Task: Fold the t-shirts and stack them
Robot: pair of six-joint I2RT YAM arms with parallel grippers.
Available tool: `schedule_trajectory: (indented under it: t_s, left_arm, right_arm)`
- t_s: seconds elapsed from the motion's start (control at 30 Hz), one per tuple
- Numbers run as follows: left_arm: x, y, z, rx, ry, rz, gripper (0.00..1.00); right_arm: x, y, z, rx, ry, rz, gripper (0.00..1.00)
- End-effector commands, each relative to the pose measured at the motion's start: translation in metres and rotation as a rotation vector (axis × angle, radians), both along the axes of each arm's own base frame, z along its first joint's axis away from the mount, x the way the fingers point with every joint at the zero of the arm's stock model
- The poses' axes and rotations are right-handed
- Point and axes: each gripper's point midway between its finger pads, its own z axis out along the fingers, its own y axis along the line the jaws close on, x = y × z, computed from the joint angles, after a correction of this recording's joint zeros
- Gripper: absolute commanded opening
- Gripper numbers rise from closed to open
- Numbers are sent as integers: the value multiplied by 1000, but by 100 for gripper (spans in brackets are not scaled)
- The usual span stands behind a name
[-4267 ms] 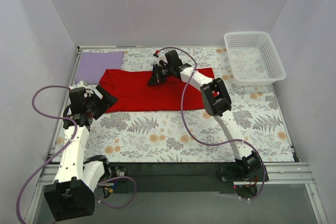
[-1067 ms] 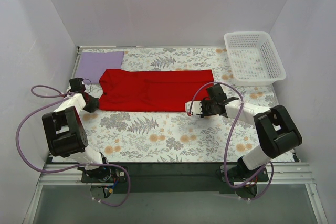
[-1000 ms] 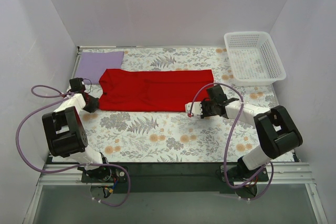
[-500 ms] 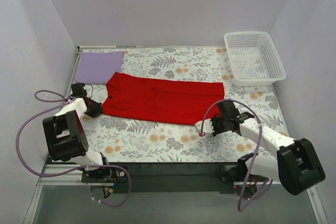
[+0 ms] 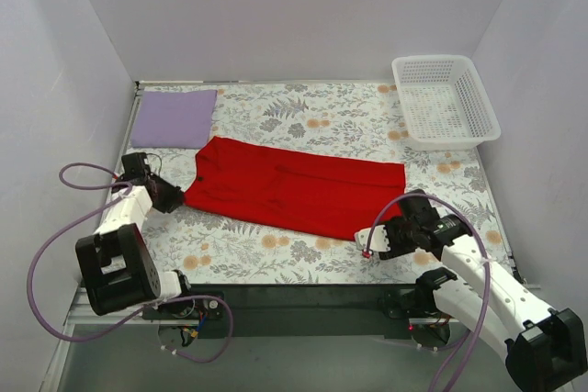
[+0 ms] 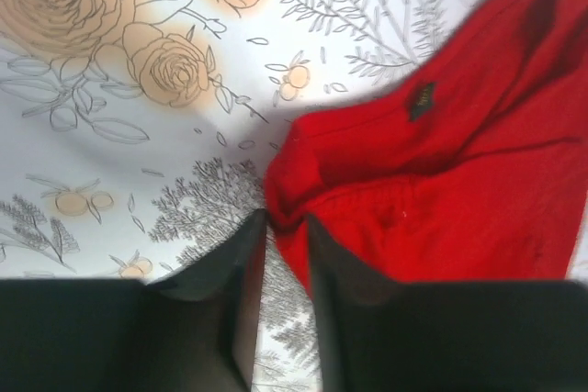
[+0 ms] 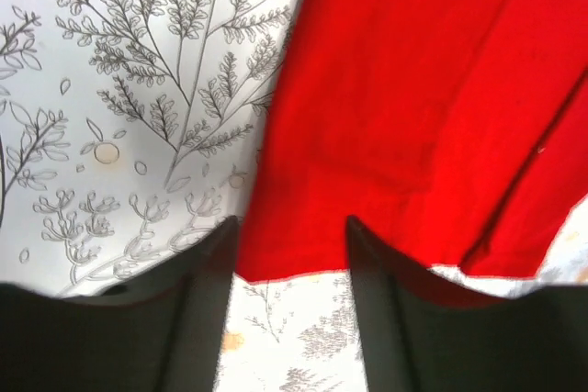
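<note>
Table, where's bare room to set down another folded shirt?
Free: the far strip between lavender shirt and basket, and the near strip before red shirt. Crowded: its ends, by left fingers and right fingers.

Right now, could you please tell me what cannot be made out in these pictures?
Left wrist view: whether the left gripper pinches the red t-shirt; its dark fingers hide the cloth edge there.
Top view: how the lavender t-shirt is folded; it shows only as a small flat rectangle.
Right wrist view: most of the red t-shirt, cut off by the top and right edges.
</note>
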Motion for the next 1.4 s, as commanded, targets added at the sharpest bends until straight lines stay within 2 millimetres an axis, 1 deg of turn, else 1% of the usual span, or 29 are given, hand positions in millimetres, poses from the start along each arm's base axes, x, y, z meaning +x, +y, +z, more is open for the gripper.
schedule_trajectory:
  t_s: [0.0,0.03,0.1,0.17,0.2,0.23,0.27,0.3,0.33,0.37,0.4,0.43,0.47,0.5,0.53,0.57,0.6,0.63,0.67,0.7,0.73,0.77,0.8,0.83,0.9,0.93,1.1,1.3,1.37]
  left_arm:
    - [17,11,49,83,-147,-31,28]
    - [22,12,63,101,-191,-38,49]
    - [36,6,111,135,-375,-108,62]
    - [44,-12,145,96,-517,-205,67]
    - [52,-18,156,77,-563,-244,67]
    - [63,-27,155,23,-562,-291,67]
    - [71,-36,156,-16,-565,-334,66]
    - [78,-49,156,-65,-571,-402,63]
    - [93,-65,169,-46,-595,-498,61]
    - [106,-72,147,-58,-528,-542,60]
    - [111,-77,136,-34,-469,-574,58]
    - [120,-93,134,-12,-445,-631,57]
    - [141,-93,127,25,-410,-652,55]
    - [147,-96,122,24,-370,-656,52]
    - [157,-101,98,16,-295,-651,47]
    - [174,-104,109,17,-306,-623,45]
    - [175,-105,100,3,-253,-597,45]
    - [178,-119,93,5,-221,-601,45]
    - [187,-115,73,26,-157,-527,45]
    - [193,-115,73,42,-129,-492,45]
    - [196,-117,69,45,-102,-463,45]
    - [199,-112,48,64,-37,-408,45]
    - [203,-111,50,52,-13,-349,45]
    - [202,-113,36,50,31,-327,45]
    - [207,-108,34,103,58,-255,45]
    - [207,-107,26,119,83,-235,45]
    - [199,-98,6,172,212,-152,43]
    - [201,-104,-12,154,234,-184,16]
    - [205,-105,-15,156,233,-207,11]
  right_arm:
    - [6,10,33,82,-10,-61,60]
    - [17,17,56,131,-47,-90,63]
    - [29,29,77,201,-69,-117,71]
    - [59,43,103,317,-77,-259,76]
    - [64,54,110,378,-36,-270,77]
    - [74,52,114,427,4,-328,76]
    - [80,58,106,460,110,-379,75]
    - [84,73,123,559,175,-352,73]
    - [93,69,125,603,218,-386,72]
    - [98,72,120,629,288,-401,72]
    - [101,78,129,690,331,-379,71]
    - [108,72,129,720,355,-409,70]
    - [112,72,124,738,407,-431,68]
    - [111,73,126,771,454,-443,67]
    - [115,70,122,772,468,-467,66]
    - [116,68,117,764,479,-484,66]
    - [117,65,112,752,477,-500,66]
    - [118,62,109,748,477,-515,65]
    - [119,61,107,747,474,-523,65]
    - [119,60,107,750,476,-529,65]
    - [119,58,106,754,478,-539,64]
    - [119,56,105,756,477,-545,64]
    - [119,56,106,762,478,-545,64]
    - [119,55,106,767,480,-553,64]
    - [118,54,105,770,482,-558,64]
    - [119,52,105,772,480,-562,64]
    - [120,50,107,777,473,-571,64]
    - [119,47,109,786,466,-577,64]
    - [118,48,110,790,466,-573,64]
